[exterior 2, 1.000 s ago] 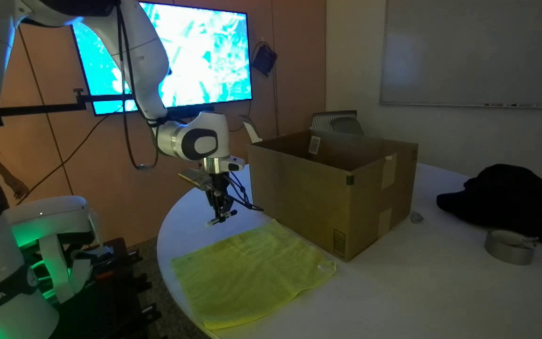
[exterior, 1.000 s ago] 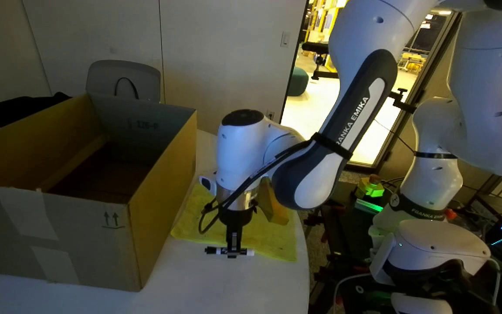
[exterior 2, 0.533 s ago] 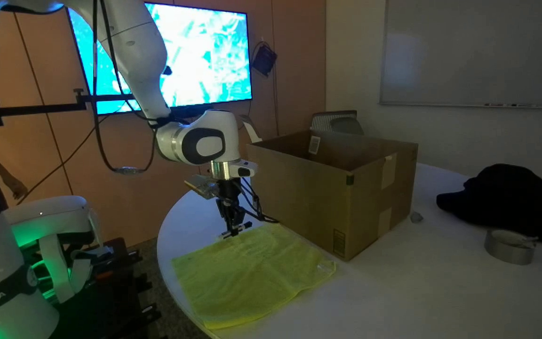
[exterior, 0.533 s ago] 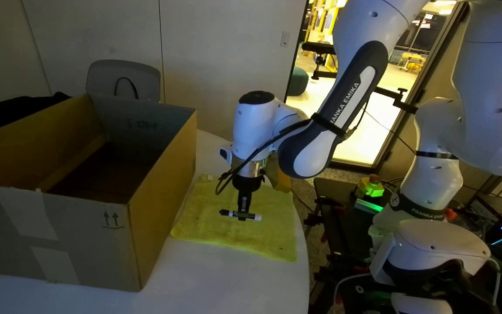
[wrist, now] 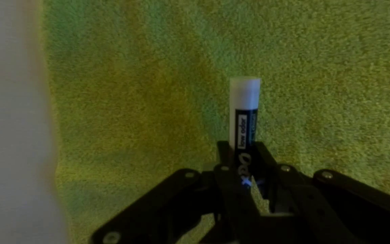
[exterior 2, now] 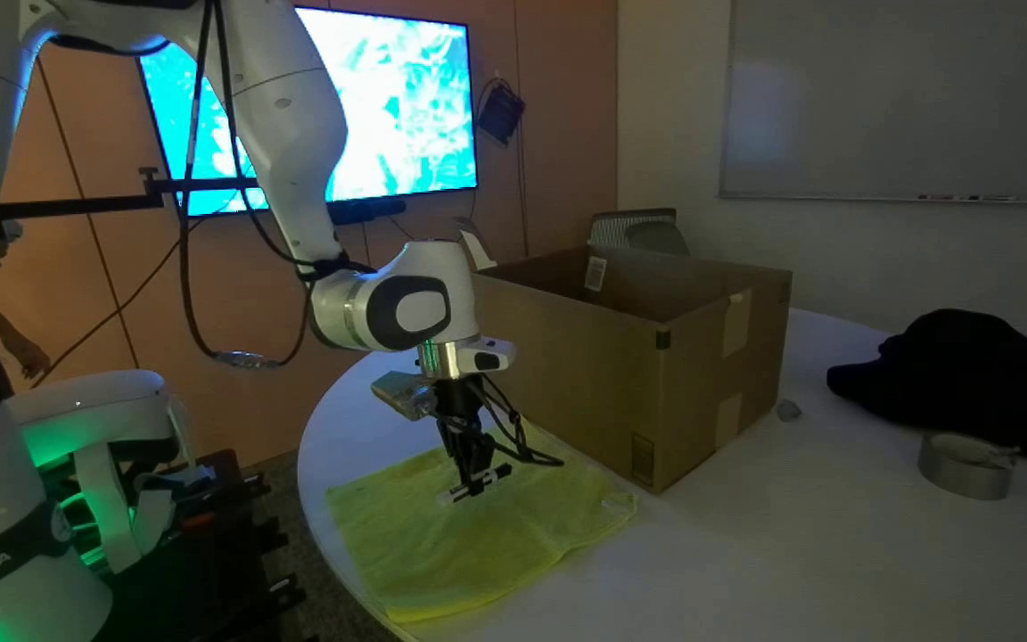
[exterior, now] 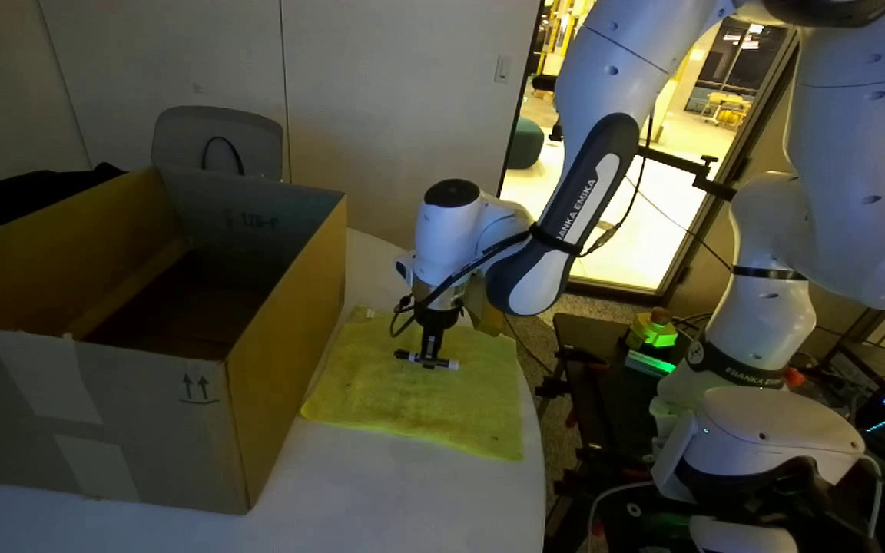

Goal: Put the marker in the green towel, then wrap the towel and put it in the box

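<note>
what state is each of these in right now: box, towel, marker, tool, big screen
box: upright, open at the top
green towel: spread out, not yet wrapped
marker: gripped, about level over the green towel; whether it touches, can't tell
tool: closed on the marker
big screen: on, brightly lit

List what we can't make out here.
Marker: black end hidden by the tool, wrist view.
Box: inside floor hidden by its near walls, in an exterior view.
Towel: cut off by the right edge, wrist view.
Items along the bottom of the whiteboard: too small to name, in an exterior view.
</note>
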